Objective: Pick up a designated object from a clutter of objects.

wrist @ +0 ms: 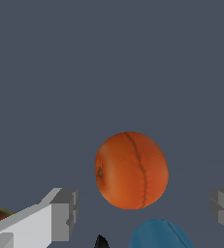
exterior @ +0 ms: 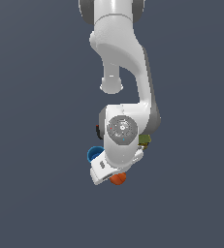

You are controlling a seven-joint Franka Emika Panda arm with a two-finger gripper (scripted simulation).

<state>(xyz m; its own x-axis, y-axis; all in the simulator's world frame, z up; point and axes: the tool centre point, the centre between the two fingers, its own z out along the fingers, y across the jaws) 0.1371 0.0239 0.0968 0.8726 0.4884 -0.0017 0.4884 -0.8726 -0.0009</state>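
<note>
The orange-red ball [wrist: 131, 170] with a dark seam line lies on the grey floor, in the wrist view between and just beyond my two fingertips [wrist: 65, 214]. My gripper [wrist: 143, 213] is open and empty, above the ball. In the exterior view the ball [exterior: 118, 179] peeks out under the white hand [exterior: 108, 167]. The blue cup [exterior: 92, 154] is beside the hand on the exterior view's left; it also shows in the wrist view [wrist: 159, 234]. The green-topped box [exterior: 144, 140] shows behind the wrist. A black tool tip [wrist: 101, 241] is partly visible.
The arm's white links [exterior: 128, 58] hang over the clutter and hide most of it in the exterior view. A black part [exterior: 98, 131] of the tool shows at the wrist's left side. The grey floor [exterior: 36, 145] spreads all around.
</note>
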